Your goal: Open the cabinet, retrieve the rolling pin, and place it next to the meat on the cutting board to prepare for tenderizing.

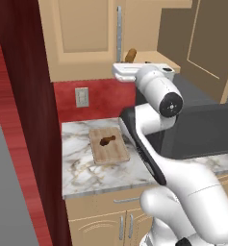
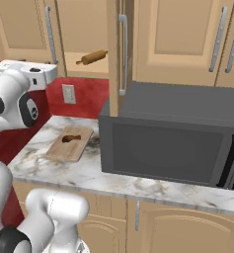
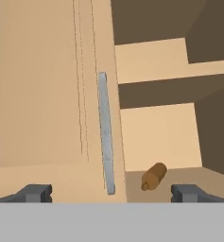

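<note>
Jaws of the gripper (image 3: 111,193) stand spread before the cabinet (image 3: 42,94), right door open; best advance squarely over the rolling pin (image 3: 153,176) set back on the shelf, then close across its middle

A dark grey microwave (image 2: 173,143) stood on the marbled bench (image 2: 89,178). A pale wall outlet (image 1: 82,97) sat on the red backsplash (image 1: 103,98). Low tan cabinets (image 2: 187,227) ran beneath the bench.
</note>
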{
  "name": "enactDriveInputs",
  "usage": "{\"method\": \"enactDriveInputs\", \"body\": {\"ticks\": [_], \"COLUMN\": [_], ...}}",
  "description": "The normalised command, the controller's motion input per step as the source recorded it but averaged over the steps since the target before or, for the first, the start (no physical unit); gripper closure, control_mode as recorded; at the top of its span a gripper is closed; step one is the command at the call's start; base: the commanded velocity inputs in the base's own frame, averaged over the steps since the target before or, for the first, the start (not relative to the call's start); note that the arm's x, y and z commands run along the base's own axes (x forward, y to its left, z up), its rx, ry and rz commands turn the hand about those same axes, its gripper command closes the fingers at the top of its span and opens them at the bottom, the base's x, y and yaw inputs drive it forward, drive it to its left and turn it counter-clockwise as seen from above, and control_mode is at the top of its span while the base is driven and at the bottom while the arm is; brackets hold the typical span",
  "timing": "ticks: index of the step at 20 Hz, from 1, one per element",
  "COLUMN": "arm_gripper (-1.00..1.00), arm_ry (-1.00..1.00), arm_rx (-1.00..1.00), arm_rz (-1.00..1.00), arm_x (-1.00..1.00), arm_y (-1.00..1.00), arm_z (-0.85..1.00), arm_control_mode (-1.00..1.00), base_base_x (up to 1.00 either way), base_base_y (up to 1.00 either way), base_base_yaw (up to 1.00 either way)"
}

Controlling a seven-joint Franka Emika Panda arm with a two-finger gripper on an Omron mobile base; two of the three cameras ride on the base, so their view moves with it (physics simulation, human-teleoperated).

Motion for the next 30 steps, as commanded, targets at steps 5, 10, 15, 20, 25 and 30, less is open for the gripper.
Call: {"method": "enactDriveInputs", "body": {"ticks": [5, 10, 15, 20, 25, 30], "arm_gripper": [-1.00, -1.00, -1.00, -1.00, -1.00, -1.00], "arm_ry": [0.00, 0.00, -0.01, -0.01, -0.01, 0.00], "arm_rx": [-0.02, -0.03, -0.04, -0.03, -0.04, -0.03], "arm_rz": [0.00, 0.03, 0.04, 0.04, 0.03, 0.03], "arm_x": [0.50, 0.53, 0.51, 0.46, 0.47, 0.49], "arm_y": [0.00, 0.06, 0.08, 0.06, 0.10, 0.10], "arm_z": [0.00, 0.00, 0.00, 0.00, 0.00, 0.00], "arm_control_mode": [-1.00, -1.00, -1.00, -1.00, -1.00, -1.00], "base_base_x": [0.00, 0.00, 0.00, 0.00, 0.00, 0.00], "base_base_y": [0.00, 0.00, 0.00, 0.00, 0.00, 0.00], "base_base_yaw": [0.00, 0.00, 0.00, 0.00, 0.00, 0.00]}}
